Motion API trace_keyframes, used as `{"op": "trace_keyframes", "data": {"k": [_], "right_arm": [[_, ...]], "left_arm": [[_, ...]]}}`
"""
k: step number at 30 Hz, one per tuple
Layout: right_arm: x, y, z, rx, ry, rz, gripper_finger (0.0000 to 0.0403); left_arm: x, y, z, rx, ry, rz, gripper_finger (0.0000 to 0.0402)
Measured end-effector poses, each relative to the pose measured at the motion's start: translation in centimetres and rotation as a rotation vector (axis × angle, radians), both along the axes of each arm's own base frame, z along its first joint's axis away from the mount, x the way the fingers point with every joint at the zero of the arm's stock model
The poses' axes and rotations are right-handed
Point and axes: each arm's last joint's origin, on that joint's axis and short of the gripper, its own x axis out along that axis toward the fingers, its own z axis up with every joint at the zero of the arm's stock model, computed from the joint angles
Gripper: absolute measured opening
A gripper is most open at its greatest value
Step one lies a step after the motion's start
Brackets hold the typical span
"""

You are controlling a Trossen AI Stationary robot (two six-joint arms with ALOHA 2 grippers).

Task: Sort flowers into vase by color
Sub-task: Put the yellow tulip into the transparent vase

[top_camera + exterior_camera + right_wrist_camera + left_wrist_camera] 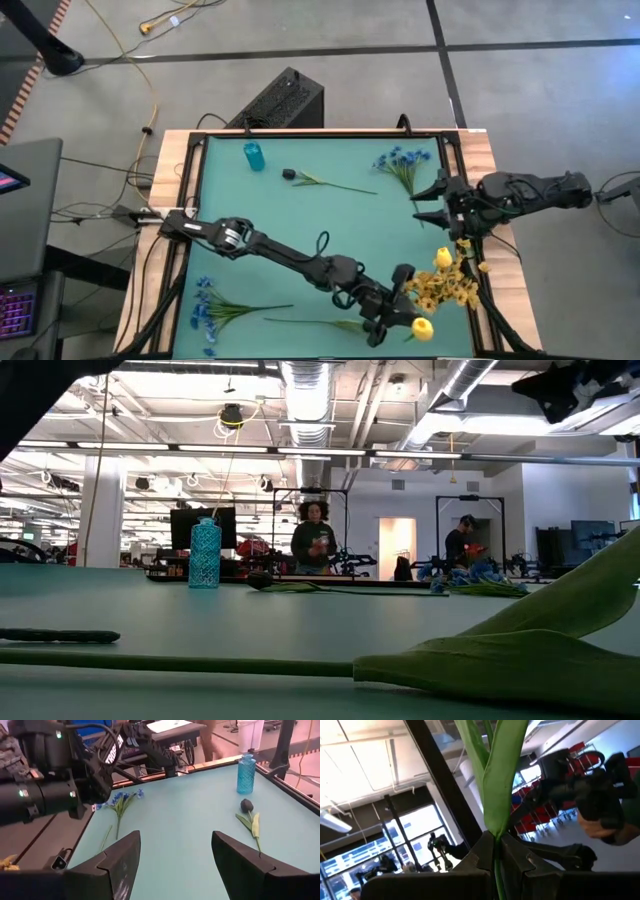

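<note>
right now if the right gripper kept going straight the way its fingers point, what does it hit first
Probably nothing soon: the open right gripper faces bare teal mat. The dark-bud flower lies off to one side, the blue vase beyond it; depth is unclear.

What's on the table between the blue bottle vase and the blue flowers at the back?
In the high view, a dark-budded green-stemmed flower lies between the blue glass vase and the blue blossom bunch.

Grey floor with dark seams fills the high view's upper part, a yellow cable trailing at upper left. Low view: white ceiling ducts, strip lights, two people standing behind.
</note>
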Motion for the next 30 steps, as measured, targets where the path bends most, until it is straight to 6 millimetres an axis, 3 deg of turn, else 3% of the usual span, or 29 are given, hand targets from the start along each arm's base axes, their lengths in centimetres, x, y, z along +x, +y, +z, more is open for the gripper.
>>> {"op": "trace_keyframes", "data": {"k": [14, 30], "right_arm": [[-0.5, -0.1, 0.0, 0.017, -0.007, -0.004, 0.0272], [-0.5, -0.1, 0.0, 0.017, -0.006, -0.004, 0.0272]], "left_arm": [[0.7, 1.2, -0.5, 0.105, -0.029, 0.081, 0.0000], [1.4, 2.6, -1.0, 0.036, 0.093, 0.063, 0.0000]]}}
